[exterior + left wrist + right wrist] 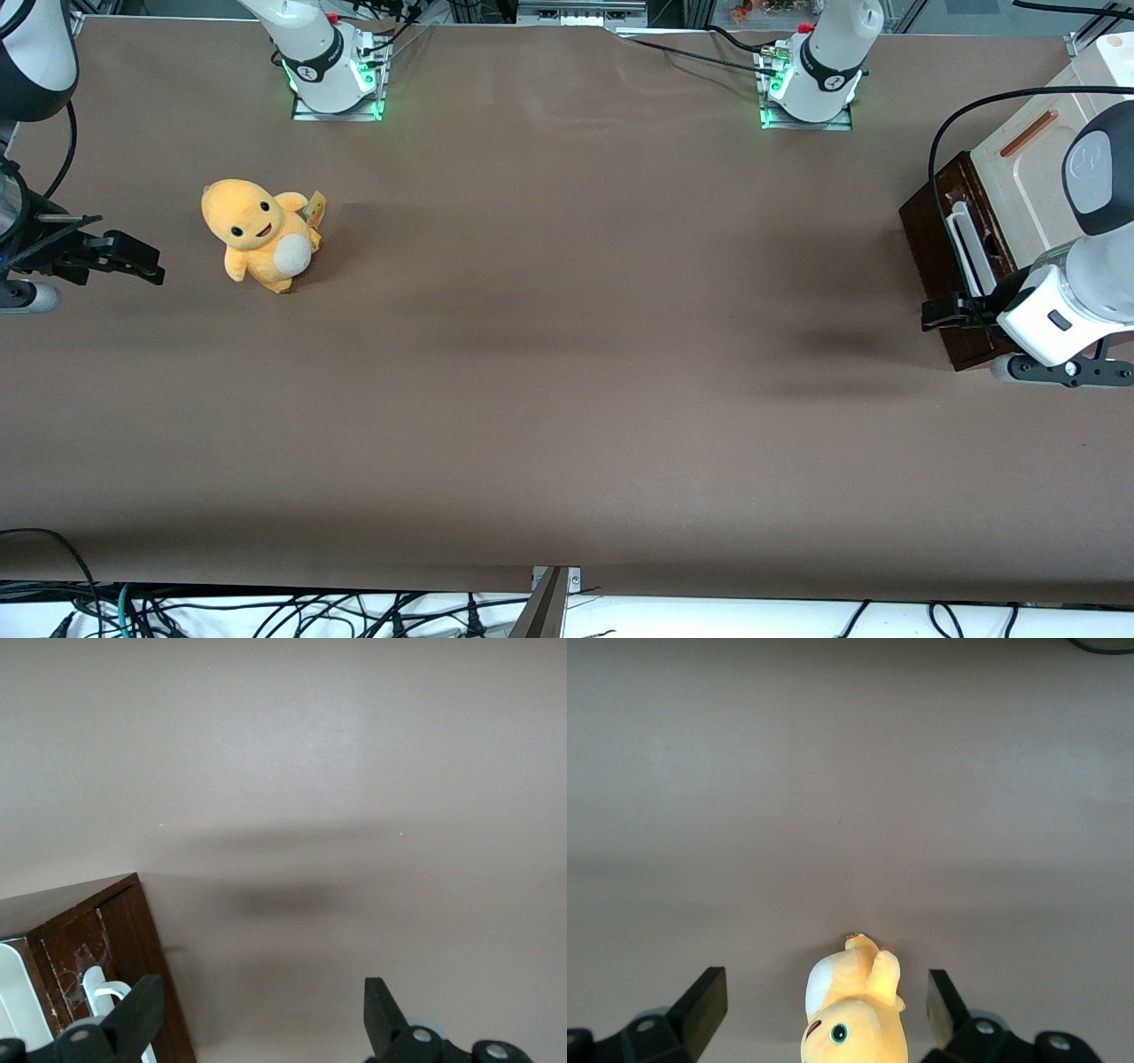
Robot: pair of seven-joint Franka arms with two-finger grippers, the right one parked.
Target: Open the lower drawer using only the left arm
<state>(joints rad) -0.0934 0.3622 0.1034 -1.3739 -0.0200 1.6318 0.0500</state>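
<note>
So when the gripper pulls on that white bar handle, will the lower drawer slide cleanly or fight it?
The gripper, open, is still well above the handle. The handle looks rigid, so it probably won't flex. The lower drawer looks like shallow wood, likely light. The cabinet might shift if pulled hard.

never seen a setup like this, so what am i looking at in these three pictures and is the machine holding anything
Two robot arms are bolted to a brown table. The wide picture looks down at them from the front; the other two come from cameras on each arm's wrist. The left arm is reaching toward a small cabinet at its end of the table. Its gripper, two black fingers spread open and holding nothing, is still well above the lower drawer, a dark wooden front with a white handle. One finger overlaps that handle in the wrist picture. A yellow plush toy sits toward the parked arm's end.
</note>
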